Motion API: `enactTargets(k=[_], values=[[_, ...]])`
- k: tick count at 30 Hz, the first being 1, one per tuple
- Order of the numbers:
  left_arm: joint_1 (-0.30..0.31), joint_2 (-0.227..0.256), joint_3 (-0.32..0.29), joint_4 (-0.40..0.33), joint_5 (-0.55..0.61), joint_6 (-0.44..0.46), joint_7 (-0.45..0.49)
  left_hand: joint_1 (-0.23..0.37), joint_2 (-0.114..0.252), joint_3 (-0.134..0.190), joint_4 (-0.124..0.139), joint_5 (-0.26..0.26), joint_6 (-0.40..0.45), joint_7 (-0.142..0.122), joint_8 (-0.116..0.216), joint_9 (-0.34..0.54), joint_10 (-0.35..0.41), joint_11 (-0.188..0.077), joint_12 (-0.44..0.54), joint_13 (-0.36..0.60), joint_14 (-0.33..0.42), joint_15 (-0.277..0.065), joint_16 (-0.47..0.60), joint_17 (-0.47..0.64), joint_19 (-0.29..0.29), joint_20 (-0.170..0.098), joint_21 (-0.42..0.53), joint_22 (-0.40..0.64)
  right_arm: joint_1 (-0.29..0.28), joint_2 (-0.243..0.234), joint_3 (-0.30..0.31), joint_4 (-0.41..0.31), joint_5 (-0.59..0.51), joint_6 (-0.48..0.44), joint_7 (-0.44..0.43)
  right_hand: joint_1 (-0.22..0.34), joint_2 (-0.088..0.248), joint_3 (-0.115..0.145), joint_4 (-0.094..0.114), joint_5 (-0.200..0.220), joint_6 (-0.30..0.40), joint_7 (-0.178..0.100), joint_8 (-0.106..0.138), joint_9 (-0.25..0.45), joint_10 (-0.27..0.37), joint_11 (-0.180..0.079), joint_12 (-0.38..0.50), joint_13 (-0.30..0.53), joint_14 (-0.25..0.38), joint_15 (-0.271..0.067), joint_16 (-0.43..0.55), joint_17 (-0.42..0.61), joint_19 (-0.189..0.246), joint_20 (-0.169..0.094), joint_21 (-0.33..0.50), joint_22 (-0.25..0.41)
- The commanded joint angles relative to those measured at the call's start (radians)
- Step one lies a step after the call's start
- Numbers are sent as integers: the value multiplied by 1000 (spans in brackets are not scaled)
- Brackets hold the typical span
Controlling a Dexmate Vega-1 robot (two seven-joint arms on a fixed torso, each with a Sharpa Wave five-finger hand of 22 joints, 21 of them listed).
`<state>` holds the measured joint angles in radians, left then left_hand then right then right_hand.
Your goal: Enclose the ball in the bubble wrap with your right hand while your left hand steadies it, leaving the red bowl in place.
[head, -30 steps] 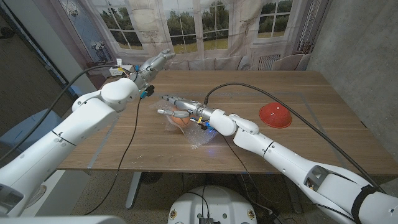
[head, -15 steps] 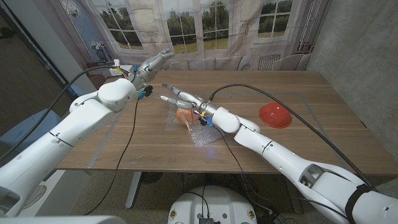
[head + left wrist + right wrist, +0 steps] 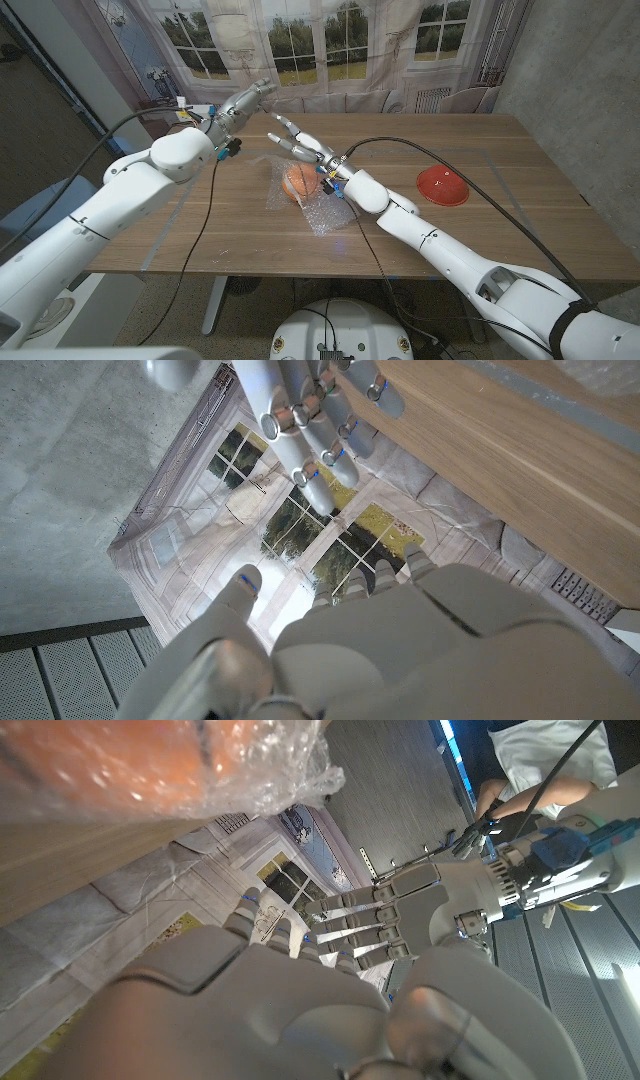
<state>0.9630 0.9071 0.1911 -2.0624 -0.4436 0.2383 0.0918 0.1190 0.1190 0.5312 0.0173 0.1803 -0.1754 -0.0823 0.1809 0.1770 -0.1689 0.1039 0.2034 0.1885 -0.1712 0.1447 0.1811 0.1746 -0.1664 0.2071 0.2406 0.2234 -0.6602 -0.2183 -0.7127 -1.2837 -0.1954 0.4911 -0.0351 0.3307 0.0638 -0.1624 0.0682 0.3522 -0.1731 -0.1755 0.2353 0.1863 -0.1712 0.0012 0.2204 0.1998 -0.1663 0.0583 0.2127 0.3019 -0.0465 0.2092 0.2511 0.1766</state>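
Fingers of the right hand (image 3: 298, 142) are spreading apart in the air just beyond the ball (image 3: 299, 181), gripping nothing, with the palm hanging above the far edge of the bubble wrap (image 3: 318, 208). Fingers of the left hand (image 3: 243, 104) are reaching out straight and loosely apart, also holding nothing, raised near the table's (image 3: 480, 235) far left edge and well apart from the ball. In the right wrist view the orange ball (image 3: 120, 765) is sitting on the wood with crinkled wrap (image 3: 275, 765) already lying over part of it.

Judging from the head view, the ball is resting on the sheet near the table's middle, partly covered, with a loose flap of wrap trailing toward the robot. The red bowl (image 3: 442, 185) is lying dome-up well to the right, clear of both arms.

To do this step well, the left hand likely needs to be coming down onto the wrap beside the ball first, pinning it so nothing rolls. Then the right hand should be pinching the free flap and drawing it over the ball in one slow sweep, keeping its elbow away from the bowl.
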Motion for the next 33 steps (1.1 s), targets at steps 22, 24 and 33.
enactTargets(k=[22,24,33], values=[[129,-118,-64,188,-108,-513,-169,7,-22,-10,-14,-4,-2,-19,21,0,-85,-23,25,-1,-129,-35,17,0,-23,-1,63,-4,37,-5,142,54,377,16,143,51,44,19,-30,-26,143,29,31,-3,146,9,37,-4,160,-16,39,-61,183,-12,16,2],[131,-121,-64,196,-113,-522,-171,7,-24,-11,-15,-4,2,-20,21,0,-81,-24,26,-1,-127,-36,17,0,-21,-1,63,-4,35,-8,154,56,404,12,151,52,46,20,-31,-27,148,31,30,-3,150,13,37,-4,161,-20,38,-62,189,-10,16,1],[144,-138,-59,228,-153,-549,-182,7,-32,-15,-19,-4,12,-23,20,0,-72,-23,27,-2,-122,-38,15,0,-25,-2,60,-5,56,-19,200,91,452,22,140,45,51,19,-26,-30,201,33,32,-3,197,20,42,-4,185,-23,42,-69,223,-49,14,0]])
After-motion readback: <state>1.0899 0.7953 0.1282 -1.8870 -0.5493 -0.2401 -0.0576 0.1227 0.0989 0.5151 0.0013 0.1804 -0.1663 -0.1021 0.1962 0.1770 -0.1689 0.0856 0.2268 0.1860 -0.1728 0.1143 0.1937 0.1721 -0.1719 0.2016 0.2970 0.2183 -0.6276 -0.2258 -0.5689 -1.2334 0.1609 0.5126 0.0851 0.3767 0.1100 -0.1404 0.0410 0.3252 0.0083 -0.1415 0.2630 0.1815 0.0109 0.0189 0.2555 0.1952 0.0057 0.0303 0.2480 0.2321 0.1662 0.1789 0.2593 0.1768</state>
